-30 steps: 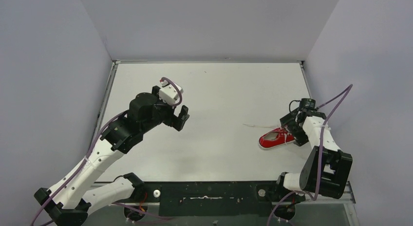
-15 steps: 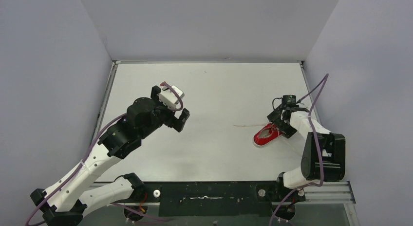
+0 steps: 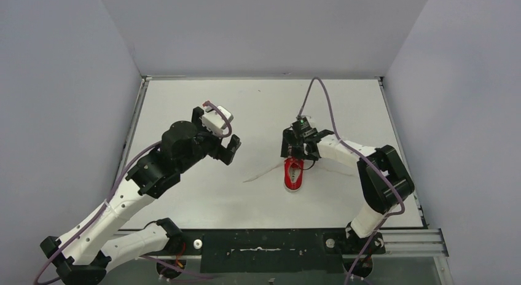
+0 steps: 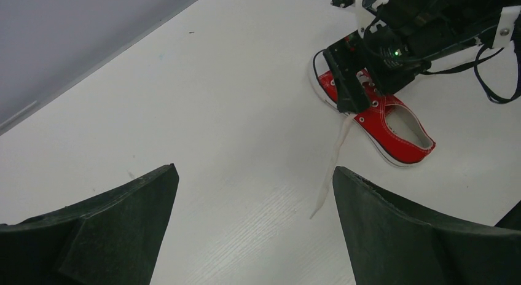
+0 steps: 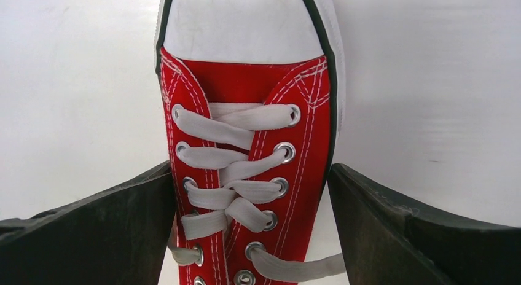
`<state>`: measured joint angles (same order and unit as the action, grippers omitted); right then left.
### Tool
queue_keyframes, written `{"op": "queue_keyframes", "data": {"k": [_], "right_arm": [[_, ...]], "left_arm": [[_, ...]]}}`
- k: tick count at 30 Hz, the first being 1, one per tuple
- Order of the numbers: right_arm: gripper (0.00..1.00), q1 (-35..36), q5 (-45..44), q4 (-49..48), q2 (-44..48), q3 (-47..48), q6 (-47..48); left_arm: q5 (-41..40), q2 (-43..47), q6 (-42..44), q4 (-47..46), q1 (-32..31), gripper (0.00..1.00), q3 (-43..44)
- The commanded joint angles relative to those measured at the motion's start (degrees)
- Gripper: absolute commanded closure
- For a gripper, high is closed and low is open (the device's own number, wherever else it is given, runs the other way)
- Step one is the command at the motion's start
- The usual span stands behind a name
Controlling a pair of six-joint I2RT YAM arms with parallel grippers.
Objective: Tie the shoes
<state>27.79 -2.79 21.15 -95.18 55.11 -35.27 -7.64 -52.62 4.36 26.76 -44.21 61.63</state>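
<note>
The red sneaker (image 3: 293, 177) lies on the white table near the middle, heel toward the near edge. My right gripper (image 3: 295, 153) straddles its laced front, a finger on each side, opening. The right wrist view shows the white toe cap, red upper (image 5: 246, 88) and crossed white laces between the fingers (image 5: 250, 168). One loose lace end (image 3: 258, 173) trails left over the table, another runs right. My left gripper (image 3: 231, 151) hovers open and empty to the shoe's left; its view shows the shoe (image 4: 393, 125) and lace end (image 4: 332, 168) beyond its fingers (image 4: 254, 168).
Grey walls close in the table (image 3: 258, 107) on the left, back and right. A black rail (image 3: 264, 242) with both arm bases runs along the near edge. The right arm's purple cable (image 3: 319, 91) arches above the table's far half.
My right gripper has swept from the table's right side toward the middle, dragging the sneaker with it and turning it heel-near. The lace trails behind. The left arm has barely moved.
</note>
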Motion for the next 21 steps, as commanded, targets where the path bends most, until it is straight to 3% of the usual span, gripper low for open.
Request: {"op": "queue_keyframes", "data": {"k": [1,7,12,17,21], "right_arm": [[0.10,6.86,8.17,5.78,-4.95,2.34,3.20],[0.00,8.38,6.94,12.43,-2.75,6.50,9.46],[0.00,1.24,10.19,16.16,6.32,7.81,12.67],[0.00,-3.27,15.92,19.02,14.40,7.80,8.26],[0.00,-3.07,21.27,18.73,10.40,9.84,5.77]], "left_arm": [[0.15,-1.45,-3.39,-3.73,1.81,0.03,-0.09],[4.83,-7.26,-7.38,-5.68,3.88,0.03,-1.31],[8.48,-13.11,-16.39,-0.13,6.59,0.03,-1.11],[19.92,-13.56,-26.29,0.97,11.39,0.03,-6.53],[22.20,-13.49,-29.37,1.31,11.16,0.04,-6.87]]}}
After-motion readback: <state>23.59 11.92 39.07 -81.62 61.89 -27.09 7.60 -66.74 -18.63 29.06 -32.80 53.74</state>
